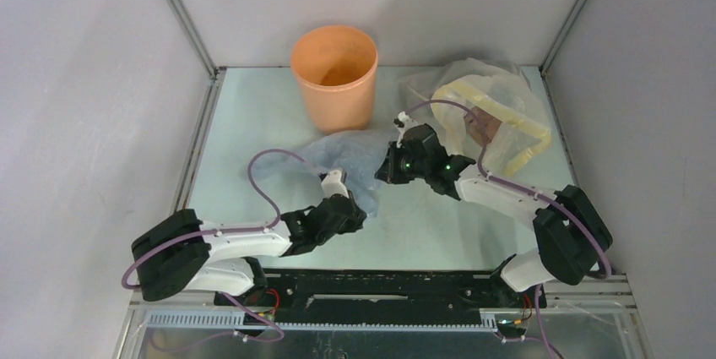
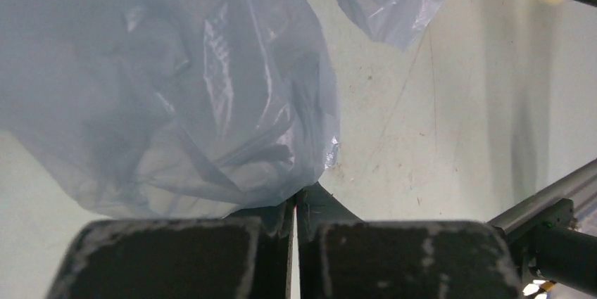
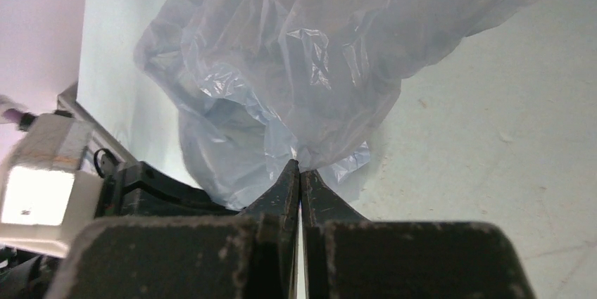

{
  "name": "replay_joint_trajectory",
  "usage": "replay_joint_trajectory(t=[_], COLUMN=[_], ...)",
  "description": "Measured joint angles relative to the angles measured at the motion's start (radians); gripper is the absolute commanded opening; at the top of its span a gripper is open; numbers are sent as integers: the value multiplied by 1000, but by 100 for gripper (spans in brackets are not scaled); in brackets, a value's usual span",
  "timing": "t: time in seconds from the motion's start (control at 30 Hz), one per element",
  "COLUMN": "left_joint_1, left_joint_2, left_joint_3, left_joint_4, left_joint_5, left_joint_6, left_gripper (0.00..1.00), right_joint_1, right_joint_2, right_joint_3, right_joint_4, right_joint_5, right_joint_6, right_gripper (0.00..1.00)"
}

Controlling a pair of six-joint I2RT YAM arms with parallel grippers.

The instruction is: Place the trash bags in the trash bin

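The pale blue trash bag (image 1: 348,156) lies crumpled on the tabletop (image 1: 253,114), outside the orange bucket (image 1: 333,80), at its 6 o'clock. The left hand (image 2: 296,197) and right hand (image 3: 300,169), tips pressed together, each pinch its film.

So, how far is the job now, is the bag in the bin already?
Not yet. Done: the left gripper and the right gripper are both shut on the bag, each pinching its film. In hand: the bag, which lies on the table in front of the bin, outside it. Left: lift the bag, carry it over the bin's rim and release it inside.
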Motion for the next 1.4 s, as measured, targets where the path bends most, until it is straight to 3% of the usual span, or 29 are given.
replay_joint_trajectory(t=[0.2, 0.57, 0.87, 0.93, 1.1, 1.27, 1.4], left_joint_1=[69, 270, 404, 424, 434, 435, 414], left_joint_2=[-66, -396, -609, -648, -666, -634, -608], left_joint_3=[77, 90, -21, -43, -50, -50, -76], left_joint_4=[-176, -552, -637, -642, -623, -505, -347], left_joint_5=[54, 211, 218, 218, 264, 462, 602], left_joint_6=[97, 277, 267, 259, 264, 278, 274], left_gripper=[0, 0, 0, 0, 0, 0, 0], right_joint_1=[-117, -516, -572, -579, -594, -566, -464], right_joint_2=[-34, -84, -89, -101, -145, -198, -261], right_joint_3=[-2, -2, -2, -2, -2, -2, -2], right_joint_4=[-69, -167, -193, -209, -227, -248, -283], right_joint_5=[38, 42, 31, 40, 57, 49, 55], right_joint_6=[-64, -198, -203, -203, -211, -240, -257], right_gripper=[0, 0, 0, 7, 39, 62, 73])
